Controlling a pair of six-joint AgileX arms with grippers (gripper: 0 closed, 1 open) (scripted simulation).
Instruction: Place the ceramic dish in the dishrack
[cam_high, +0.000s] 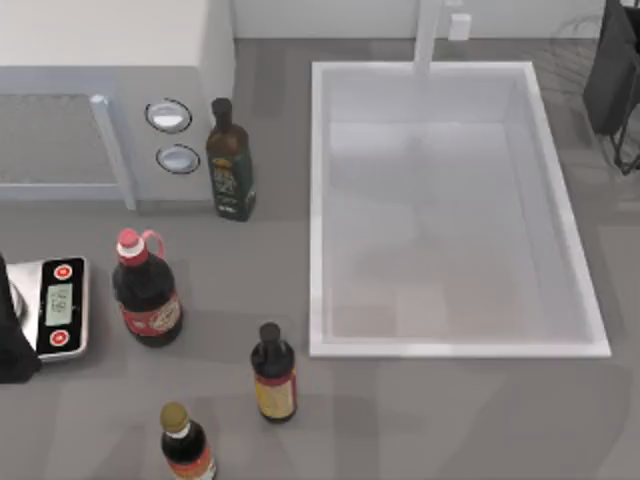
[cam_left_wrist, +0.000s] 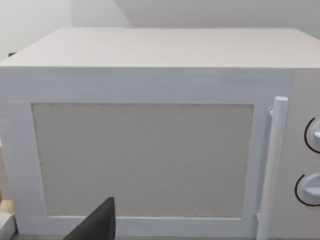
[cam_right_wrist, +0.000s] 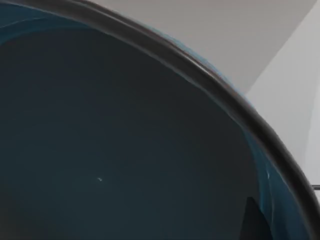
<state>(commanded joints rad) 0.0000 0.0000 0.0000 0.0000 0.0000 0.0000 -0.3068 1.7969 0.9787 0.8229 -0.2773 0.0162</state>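
Note:
The ceramic dish (cam_right_wrist: 125, 150) shows very near in the right wrist view, glossy teal-blue inside with a dark rim curving across. One dark fingertip (cam_right_wrist: 252, 217) of my right gripper lies against its inner wall close to the rim, so the gripper looks shut on the dish. In the top view my right gripper (cam_high: 612, 75) is out of view; at the far right back corner are thin dark wires of the dishrack (cam_high: 625, 160). The dish itself is out of view too. My left gripper (cam_high: 12, 340) is parked at the table's left edge.
A large white sink basin (cam_high: 320, 200) takes up the middle and right. A white microwave (cam_high: 100, 100) stands at the back left, with a dark green bottle (cam_high: 230, 160) beside it. Three more bottles (cam_high: 147, 290) and a small scale (cam_high: 58, 305) stand at the front left.

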